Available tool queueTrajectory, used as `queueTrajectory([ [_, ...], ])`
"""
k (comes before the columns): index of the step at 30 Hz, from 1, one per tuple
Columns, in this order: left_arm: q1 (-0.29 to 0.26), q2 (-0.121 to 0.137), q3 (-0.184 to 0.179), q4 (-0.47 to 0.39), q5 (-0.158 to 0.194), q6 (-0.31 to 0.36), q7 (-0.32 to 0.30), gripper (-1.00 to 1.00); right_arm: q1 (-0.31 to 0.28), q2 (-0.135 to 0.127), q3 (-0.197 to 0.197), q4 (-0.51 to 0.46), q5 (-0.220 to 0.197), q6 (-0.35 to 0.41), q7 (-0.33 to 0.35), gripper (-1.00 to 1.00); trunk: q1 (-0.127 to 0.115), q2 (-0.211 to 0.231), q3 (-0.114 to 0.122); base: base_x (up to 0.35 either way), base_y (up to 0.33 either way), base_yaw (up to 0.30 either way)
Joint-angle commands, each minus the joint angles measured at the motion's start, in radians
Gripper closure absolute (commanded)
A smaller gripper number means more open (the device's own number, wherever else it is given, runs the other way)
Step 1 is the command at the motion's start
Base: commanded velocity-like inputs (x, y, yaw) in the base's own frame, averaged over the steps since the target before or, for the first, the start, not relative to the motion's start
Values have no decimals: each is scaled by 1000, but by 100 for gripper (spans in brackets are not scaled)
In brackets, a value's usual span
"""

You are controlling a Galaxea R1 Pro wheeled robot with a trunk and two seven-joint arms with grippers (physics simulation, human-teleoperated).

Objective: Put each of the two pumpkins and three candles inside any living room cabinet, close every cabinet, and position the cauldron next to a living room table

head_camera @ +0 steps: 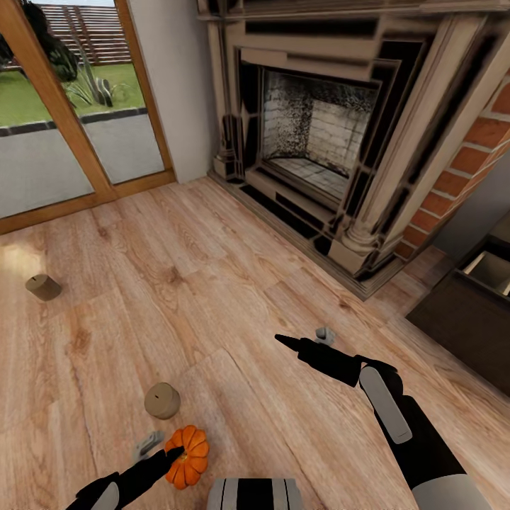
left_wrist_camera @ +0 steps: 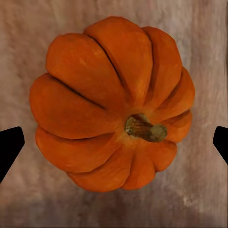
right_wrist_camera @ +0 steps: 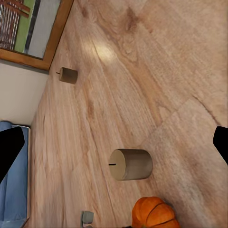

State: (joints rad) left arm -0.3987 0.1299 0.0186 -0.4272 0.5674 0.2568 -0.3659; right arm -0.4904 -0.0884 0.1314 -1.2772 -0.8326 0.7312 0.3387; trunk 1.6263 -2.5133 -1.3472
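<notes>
An orange ribbed pumpkin (head_camera: pixel 187 457) with a brown stem lies on the wood floor at my near left. My left gripper (head_camera: pixel 161 448) hangs open just over it. In the left wrist view the pumpkin (left_wrist_camera: pixel 111 102) sits between the two dark fingertips (left_wrist_camera: pixel 9 147), which stand apart from it. One beige candle (head_camera: pixel 162 400) stands just beyond the pumpkin, another candle (head_camera: pixel 43 287) farther left near the glass door. My right gripper (head_camera: pixel 303 337) is open and empty above bare floor. Its wrist view shows both candles (right_wrist_camera: pixel 130 164) (right_wrist_camera: pixel 68 75) and the pumpkin's edge (right_wrist_camera: pixel 154 213). The dark-brown cabinet (head_camera: pixel 464 319) is at the right edge.
A stone fireplace (head_camera: pixel 319 134) with a raised hearth fills the far middle, brick wall (head_camera: pixel 474 163) beside it. A wood-framed glass door (head_camera: pixel 71 106) is at the far left. A pale-lined opening (head_camera: pixel 490 270) shows in the cabinet's top. Something blue (right_wrist_camera: pixel 12 190) borders the floor in the right wrist view.
</notes>
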Motion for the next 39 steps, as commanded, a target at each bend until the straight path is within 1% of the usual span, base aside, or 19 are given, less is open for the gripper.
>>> queueTrajectory([
  [1,0,0,2,-1,9,4,-2,-100,0,-1,1,0,0,2,2,-100,0,0,-1,0,0,0],
  [10,0,0,3,-1,9,-18,-7,-100,0,-1,1,-1,0,3,2,-100,0,0,-1,0,0,0],
  [11,0,0,3,-1,9,-25,-7,-100,0,-1,1,0,0,3,2,-100,0,0,-5,0,0,0],
  [14,0,-1,3,-1,13,-87,-4,-100,0,-1,1,1,0,2,2,-100,2,-1,-16,0,0,0],
  [18,0,-1,4,-1,15,-117,0,-100,0,-1,1,1,0,2,2,-100,3,-2,-32,0,0,0],
  [31,0,-1,4,-1,9,-128,4,-100,0,-1,1,-3,0,3,3,-100,9,-5,-82,0,0,0],
  [34,0,-3,4,-1,11,-128,3,-100,0,-2,1,-10,0,3,6,-100,9,-5,-82,0,0,0],
  [35,0,-6,4,-1,12,-128,2,-100,0,-1,2,-24,0,2,16,-100,9,-5,-82,0,0,0],
  [36,0,-13,3,-1,10,-128,2,-100,1,-2,13,-66,0,1,58,-100,9,-5,-82,0,0,0],
  [37,0,-16,3,-1,10,-129,1,-100,1,-2,22,-84,0,1,79,-100,9,-5,-82,0,0,0],
  [38,0,-22,3,-1,9,-129,0,-100,3,-2,70,-152,1,1,172,-100,9,-5,-82,0,0,0],
  [39,0,-24,2,-1,8,-129,0,-100,3,-2,90,-175,1,2,207,-100,9,-5,-82,0,0,0],
])
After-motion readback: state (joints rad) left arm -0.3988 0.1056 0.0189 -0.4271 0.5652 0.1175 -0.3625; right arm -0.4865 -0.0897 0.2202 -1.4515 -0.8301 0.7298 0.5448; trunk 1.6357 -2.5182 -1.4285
